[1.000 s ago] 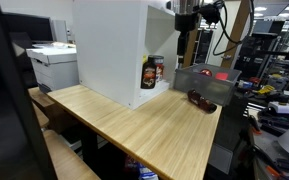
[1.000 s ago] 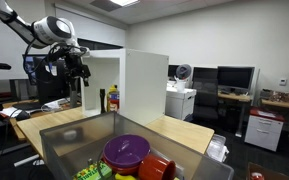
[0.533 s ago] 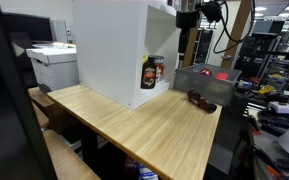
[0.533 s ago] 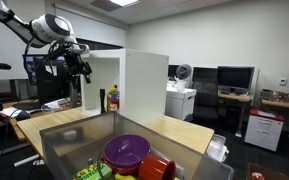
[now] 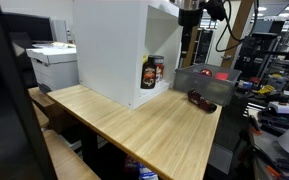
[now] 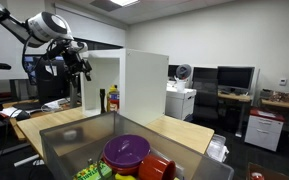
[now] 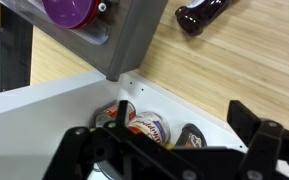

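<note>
— State of the fingers [image 7: 259,140]?
— Spread wide, gripping nothing. Noted at the lower edge of the wrist view, one on each side.

— Position of the gripper [image 6: 83,70]?
— Hanging in the air by the top front edge of the white cabinet [image 5: 109,50], touching nothing.

— Nearest goods?
— A group of jars [image 7: 149,128], standing upright inside the cabinet at its open front, directly beneath the gripper. Probably three, but partly hidden behind the arm's dark parts, so not countable for certain. Seen also in an exterior view at the cabinet's lower front corner.

— Support?
— Cabinet set upright on the wooden worktop [image 5: 134,130].

— Further out?
— Grey bin [image 5: 209,85] on the same worktop, just beside the cabinet's open front. Inside: purple bowl [image 6: 127,150] with a red cup [image 6: 156,167] just beside it. Also one dark bottle [image 7: 204,15], lying on its side on the worktop near the bin.

— Background?
— White storage box [image 5: 54,60] beyond the worktop. Several monitors [image 6: 234,76] along the far wall.
</note>
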Tool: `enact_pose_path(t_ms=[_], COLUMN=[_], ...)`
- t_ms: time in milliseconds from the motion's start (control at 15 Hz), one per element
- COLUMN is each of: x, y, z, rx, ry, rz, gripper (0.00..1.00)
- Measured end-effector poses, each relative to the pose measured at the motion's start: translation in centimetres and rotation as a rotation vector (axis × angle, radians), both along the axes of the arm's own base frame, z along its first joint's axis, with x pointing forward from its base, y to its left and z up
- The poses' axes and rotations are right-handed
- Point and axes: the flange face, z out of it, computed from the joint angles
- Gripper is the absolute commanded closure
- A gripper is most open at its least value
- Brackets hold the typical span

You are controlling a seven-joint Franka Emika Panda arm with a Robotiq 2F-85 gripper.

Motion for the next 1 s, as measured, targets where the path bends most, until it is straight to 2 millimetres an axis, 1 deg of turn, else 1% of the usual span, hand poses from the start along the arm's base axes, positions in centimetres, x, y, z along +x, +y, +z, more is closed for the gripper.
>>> enact_pose_path(t_ms=[533,1000], x=[0.1,-0.6], y=[0.2,1.5], z=[-0.3,-2.6], rx=[0.025,0.107], ry=[0.004,0.054], rz=[-0.024,-0.103], gripper=[0.00,0.00])
